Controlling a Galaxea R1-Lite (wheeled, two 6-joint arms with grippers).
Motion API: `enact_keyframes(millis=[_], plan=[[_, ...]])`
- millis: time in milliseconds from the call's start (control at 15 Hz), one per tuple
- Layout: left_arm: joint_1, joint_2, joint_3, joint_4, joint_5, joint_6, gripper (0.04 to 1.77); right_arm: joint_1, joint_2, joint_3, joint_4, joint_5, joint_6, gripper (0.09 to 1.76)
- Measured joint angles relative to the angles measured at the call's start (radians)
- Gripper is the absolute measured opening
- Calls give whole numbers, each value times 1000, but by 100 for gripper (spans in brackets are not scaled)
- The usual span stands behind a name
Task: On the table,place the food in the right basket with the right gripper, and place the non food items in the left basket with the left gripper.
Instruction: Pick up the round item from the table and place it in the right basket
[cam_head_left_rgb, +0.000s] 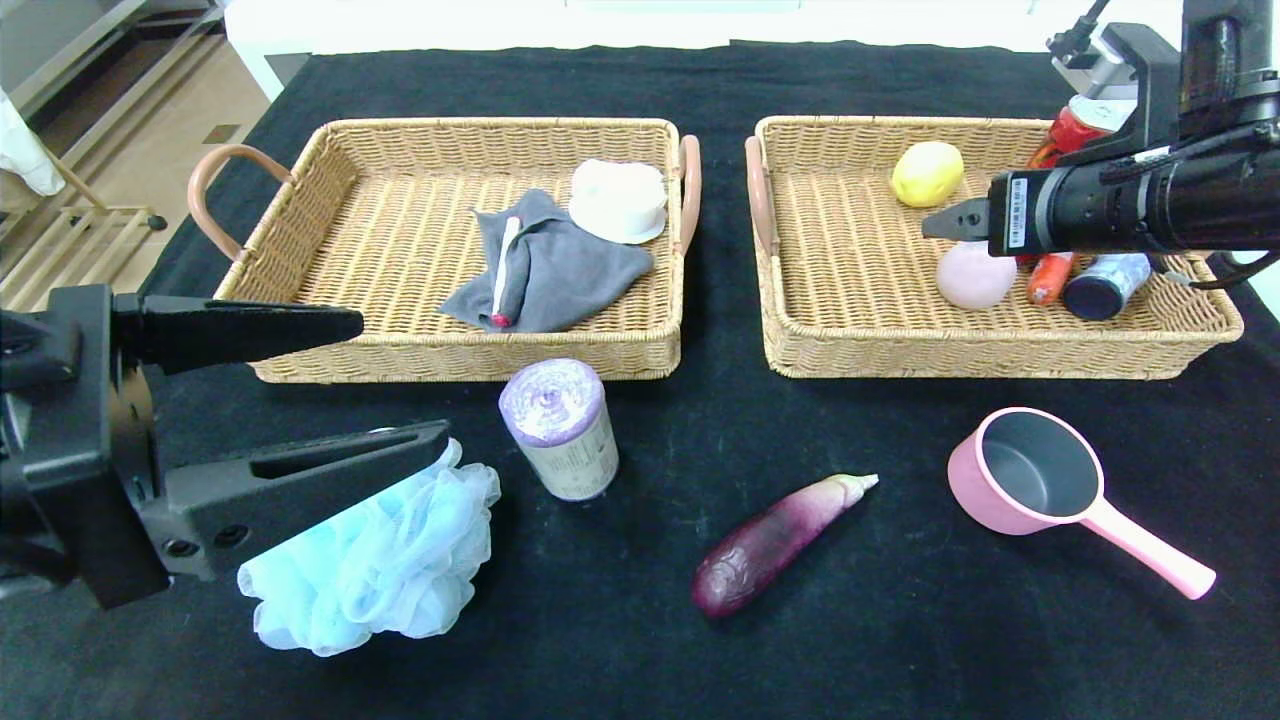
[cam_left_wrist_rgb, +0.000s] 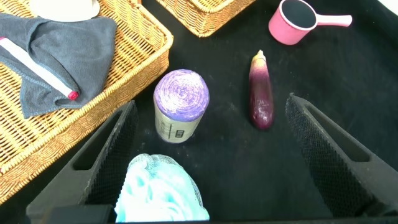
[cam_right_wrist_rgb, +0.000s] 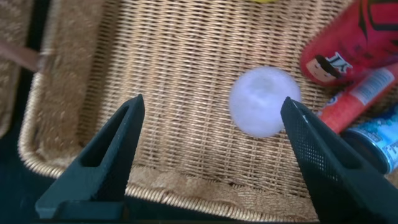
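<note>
peach-like ball (cam_right_wrist_rgb: 264, 101) lies in the right basket (cam_head_left_rgb: 800, 340) beneath my right gripper (cam_right_wrist_rgb: 211, 162), jaws wide, while my left gripper (cam_left_wrist_rgb: 211, 165), jaws wide, straddles the bath pouf (cam_head_left_rgb: 375, 560) on the tabletop (cam_head_left_rgb: 900, 620).

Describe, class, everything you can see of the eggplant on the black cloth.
The eggplant is long, glossy and dark purple, fading to a pale, pointed tip that aims toward the right basket; its rounder, slightly wrinkled end lies nearer the robot. It looks like smooth plastic. It lies flat on the table, between the lilac bag roll and the pink saucepan, touching neither. No gripper touches it.
</note>
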Motion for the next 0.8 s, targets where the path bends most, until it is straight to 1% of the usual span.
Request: enact_keyframes(millis=[200,333,600,800], plan=[[0,-1,0,0,0,0,172,0,-39,27,5,115,-64,164],[0,-3,0,0,0,0,172,-1,-60,49,6,168,-134,166],[0,-6,0,0,0,0,172,1,-87,101,8,240,-337,168],[0,-7,0,0,0,0,172,22,-95,121,8,264,-377,169]])
